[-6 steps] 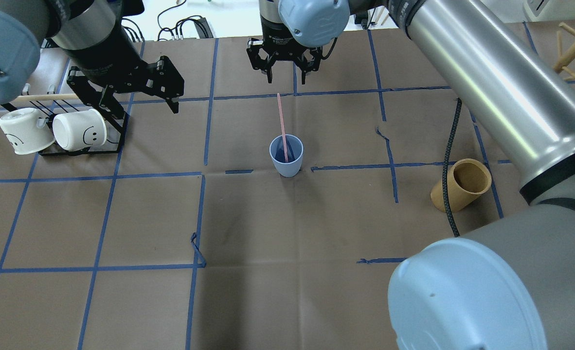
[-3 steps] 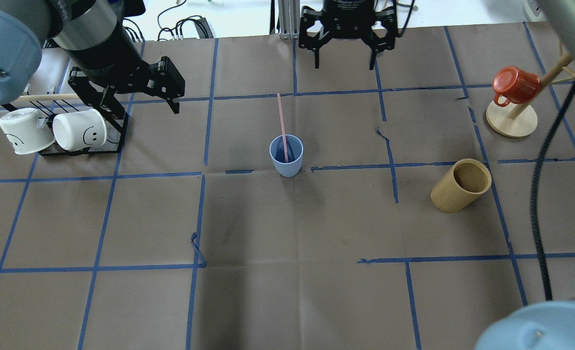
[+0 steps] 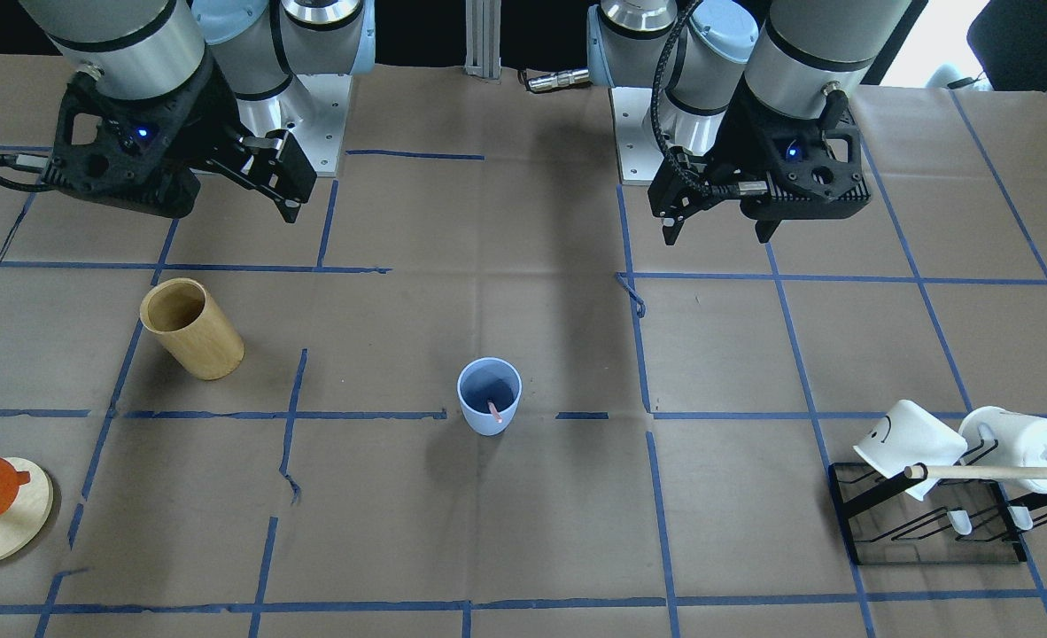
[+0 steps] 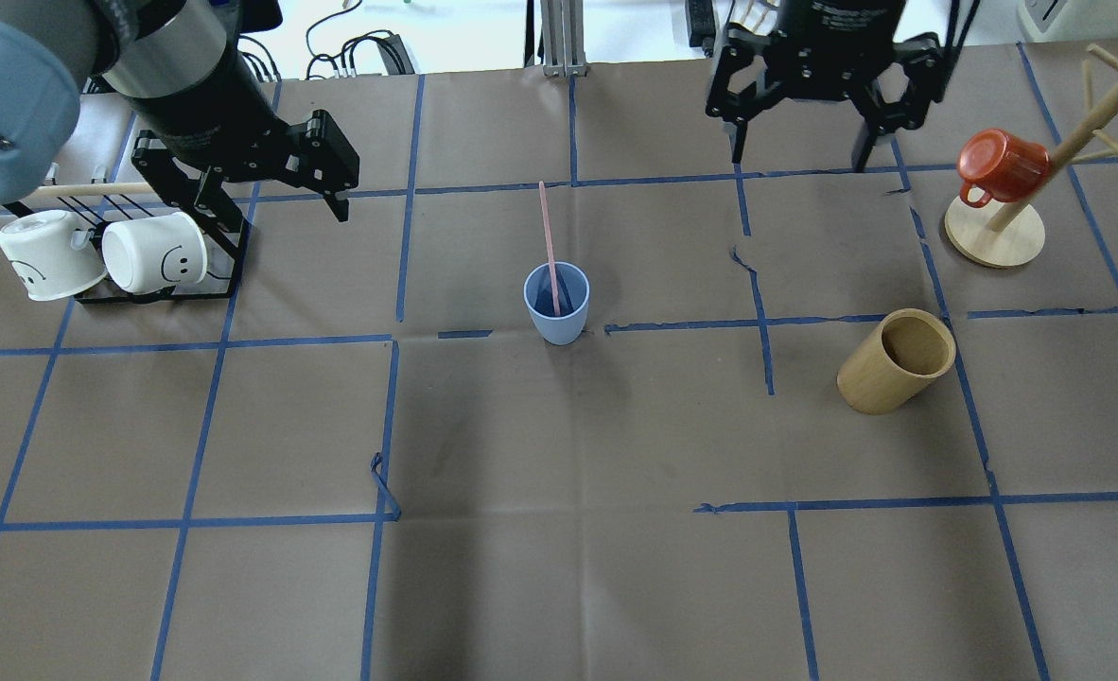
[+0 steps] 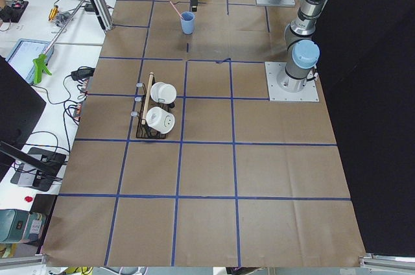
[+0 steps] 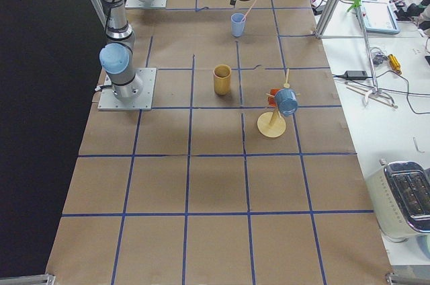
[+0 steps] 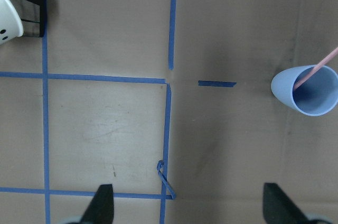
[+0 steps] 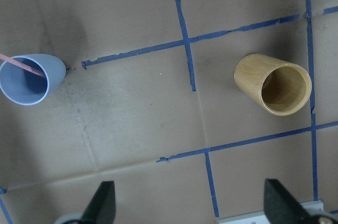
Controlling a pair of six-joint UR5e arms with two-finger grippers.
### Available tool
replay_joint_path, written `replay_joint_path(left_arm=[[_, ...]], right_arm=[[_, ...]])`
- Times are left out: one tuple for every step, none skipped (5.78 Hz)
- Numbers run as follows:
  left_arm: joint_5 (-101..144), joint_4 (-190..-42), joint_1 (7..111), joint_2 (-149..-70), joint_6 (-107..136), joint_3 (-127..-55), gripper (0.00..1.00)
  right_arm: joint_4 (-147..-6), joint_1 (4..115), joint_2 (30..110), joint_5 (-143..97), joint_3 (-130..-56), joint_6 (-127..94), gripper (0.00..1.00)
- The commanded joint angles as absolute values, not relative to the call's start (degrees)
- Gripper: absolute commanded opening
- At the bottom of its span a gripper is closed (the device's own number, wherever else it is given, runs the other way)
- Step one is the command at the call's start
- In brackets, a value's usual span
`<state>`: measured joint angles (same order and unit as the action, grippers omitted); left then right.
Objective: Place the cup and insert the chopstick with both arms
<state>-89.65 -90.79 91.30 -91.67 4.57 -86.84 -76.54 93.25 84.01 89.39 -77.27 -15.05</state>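
Hanging wide open and empty, the left gripper (image 4: 275,203) and right gripper (image 4: 800,156) are both well apart from the cup (image 4: 559,326). It stands upright with the chopstick (image 4: 546,227) leaning inside. Looks finished to me, with nothing obvious left.

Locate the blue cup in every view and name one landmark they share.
Front-facing: cup at centre, just below middle.
Overhead: cup at centre, just above middle.
Exterior left: cup at top, left of centre.
Exterior right: cup at top, right of centre.
Left wrist: cup at right edge, mid-height.
Right wrist: cup at left edge, upper half.
Landmark: the pink stick standing in it.
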Motion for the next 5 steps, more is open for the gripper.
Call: replay_joint_path(left_arm=[[-89.6,-90.8,91.4,-91.7,4.6,-86.8,0.99],[-89.6,-90.8,91.4,-91.7,4.6,-86.8,0.99],[-89.6,-90.8,91.4,-91.8,4.6,-86.8,0.99],[-89.6,-90.8,91.4,-91.8,4.6,-86.8,0.99],[-89.7,-90.8,91.4,-91.8,4.6,-86.8,0.99]], right_arm=[[-83.6,91.9,87.2,90.0,-84.0,-14.5,1.0],[-83.7,91.8,87.2,90.1,-83.5,-14.4,1.0],[-83.8,91.5,87.2,90.0,-83.5,-14.4,1.0],[-83.8,91.4,87.2,89.9,-83.5,-14.4,1.0],[-83.8,91.4,87.2,89.9,-83.5,-14.4,1.0]])
